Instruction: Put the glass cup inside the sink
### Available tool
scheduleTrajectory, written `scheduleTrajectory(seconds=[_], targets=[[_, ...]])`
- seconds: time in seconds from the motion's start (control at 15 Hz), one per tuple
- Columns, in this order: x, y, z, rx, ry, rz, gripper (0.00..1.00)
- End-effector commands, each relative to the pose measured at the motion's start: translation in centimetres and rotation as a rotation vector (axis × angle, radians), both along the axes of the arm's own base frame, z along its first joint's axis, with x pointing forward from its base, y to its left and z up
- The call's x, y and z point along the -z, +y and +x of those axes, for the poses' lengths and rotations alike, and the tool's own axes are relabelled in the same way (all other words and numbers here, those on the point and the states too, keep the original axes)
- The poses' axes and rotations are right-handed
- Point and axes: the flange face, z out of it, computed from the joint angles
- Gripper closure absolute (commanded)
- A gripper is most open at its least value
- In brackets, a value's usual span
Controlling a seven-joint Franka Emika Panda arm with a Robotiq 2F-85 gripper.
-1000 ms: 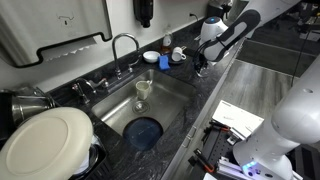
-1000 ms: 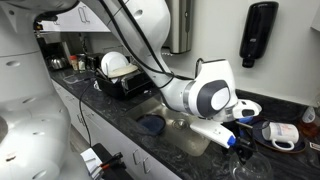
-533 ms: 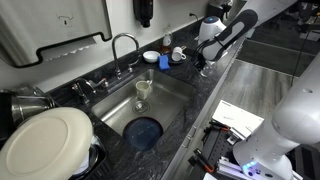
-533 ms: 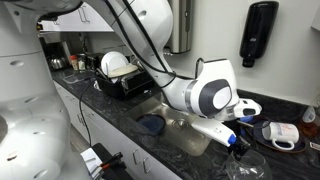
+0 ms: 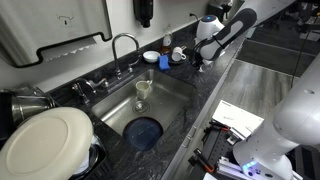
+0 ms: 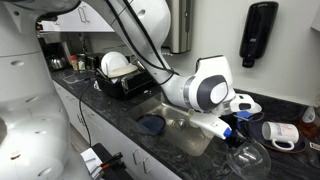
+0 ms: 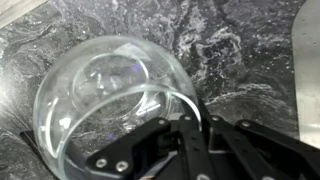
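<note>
The glass cup [image 7: 105, 95] fills the wrist view, clear and tilted, with its rim pinched between my black fingers. My gripper [image 7: 186, 113] is shut on that rim above the dark speckled counter. In an exterior view the cup [image 6: 248, 158] rests tilted just under the gripper [image 6: 238, 142], right of the sink [image 6: 172, 122]. From the other side the gripper [image 5: 199, 63] sits over the counter well right of the steel sink [image 5: 170, 95] and its curved faucet [image 5: 124, 45]; the cup is too faint to make out there.
A yellowish glass [image 5: 142, 91] and a blue round dish [image 5: 145, 131] are inside the basin. A rack with a white plate [image 5: 45, 140] stands on the sink's far side. A white mug [image 6: 281, 133] and small bottles [image 5: 170, 55] sit near the gripper.
The jaws closed onto the cup's rim. The cup still rests on the counter, tilted in the gripper.
</note>
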Motion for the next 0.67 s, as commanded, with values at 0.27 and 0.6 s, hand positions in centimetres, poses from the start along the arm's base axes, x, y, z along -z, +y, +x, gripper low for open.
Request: scheduleTrajectory(seconds=[0.27,0.6], targets=[[-7.7,10.3,0.9,-0.082,-0.133,0.301,0.98],[-10.6,18.0,3.0,-0.199,-0.175,0.549,0.98]])
